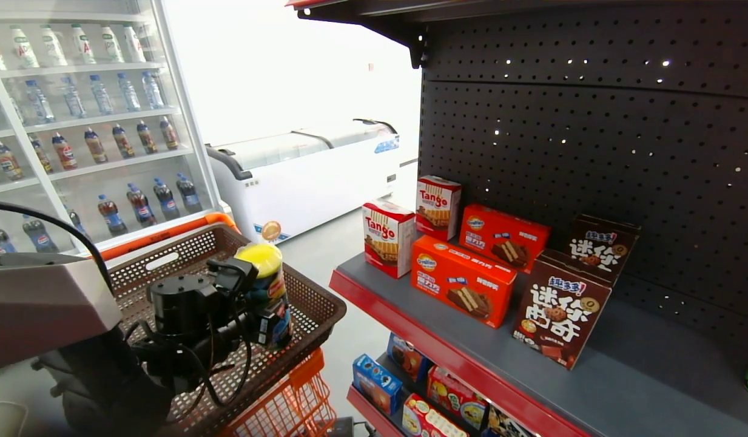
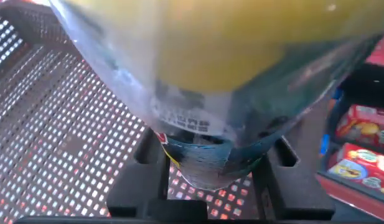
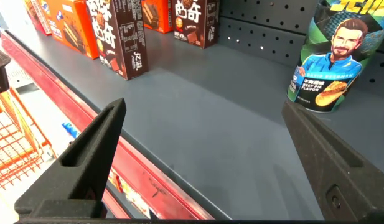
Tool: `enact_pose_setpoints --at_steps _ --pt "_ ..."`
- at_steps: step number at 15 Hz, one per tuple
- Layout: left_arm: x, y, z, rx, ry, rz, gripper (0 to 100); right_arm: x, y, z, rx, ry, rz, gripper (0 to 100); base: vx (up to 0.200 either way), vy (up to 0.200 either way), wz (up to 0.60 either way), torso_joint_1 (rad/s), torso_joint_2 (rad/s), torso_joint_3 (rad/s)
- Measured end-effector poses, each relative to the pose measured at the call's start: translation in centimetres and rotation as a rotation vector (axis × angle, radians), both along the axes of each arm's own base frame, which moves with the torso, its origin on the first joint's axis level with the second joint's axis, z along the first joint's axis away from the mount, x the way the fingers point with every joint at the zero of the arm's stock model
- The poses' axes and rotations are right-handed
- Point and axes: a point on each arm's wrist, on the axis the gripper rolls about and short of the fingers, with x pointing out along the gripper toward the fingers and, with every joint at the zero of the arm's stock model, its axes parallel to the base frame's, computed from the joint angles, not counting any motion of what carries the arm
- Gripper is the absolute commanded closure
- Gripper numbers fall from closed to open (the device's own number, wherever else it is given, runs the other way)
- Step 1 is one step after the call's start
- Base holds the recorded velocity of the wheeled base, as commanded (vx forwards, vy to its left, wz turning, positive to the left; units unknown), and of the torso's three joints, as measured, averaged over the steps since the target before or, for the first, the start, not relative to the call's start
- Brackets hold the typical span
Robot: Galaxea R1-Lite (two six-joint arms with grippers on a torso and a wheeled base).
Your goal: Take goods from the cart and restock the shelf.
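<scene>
— Where is the can (image 1: 269,285) sitting right now?

— You are holding it in your left gripper (image 1: 258,300), inside the outline of the cart (image 1: 316,294), on the side facing the shelf (image 1: 622,376). The jaws are clamping its body from both sides, and it is standing close to upright with the yellow lid (image 1: 259,257) on top. In the left wrist view the fingers (image 2: 145,177) are pressing against the can (image 2: 210,93) above the cart's mesh floor (image 2: 55,137). Whether its base is touching that mesh, I cannot tell.

— And the right side?

— Your right gripper (image 3: 203,109) is hovering over a bare grey stretch of the shelf (image 3: 179,81). Its jaws are standing wide apart, gripping nothing. A second can (image 3: 328,59) is standing upright on the shelf near the pegboard (image 3: 260,31).

— What is lining the shelf?

— White boxes (image 1: 387,238) are standing at its left end, orange boxes (image 1: 461,279) just beside them, then brown boxes (image 1: 559,312), each kind in two rows.
</scene>
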Motion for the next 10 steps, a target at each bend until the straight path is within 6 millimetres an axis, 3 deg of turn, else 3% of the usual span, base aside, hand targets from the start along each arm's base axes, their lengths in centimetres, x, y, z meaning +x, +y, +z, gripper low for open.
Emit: enact_pose_setpoints --at_steps 5,10 --pt "0.6 -0.4 4.3 -0.009 -0.006 -0.03 100 0.0 0.0 0.0 0.0 0.0 -0.001 0 0.0 0.0 0.0 0.0 0.0 0.0" --pt "-0.1 -0.6 10.7 -0.047 -0.022 -0.135 100 0.0 0.0 0.0 0.0 0.0 -0.001 0 0.0 0.0 0.0 0.0 0.0 0.0"
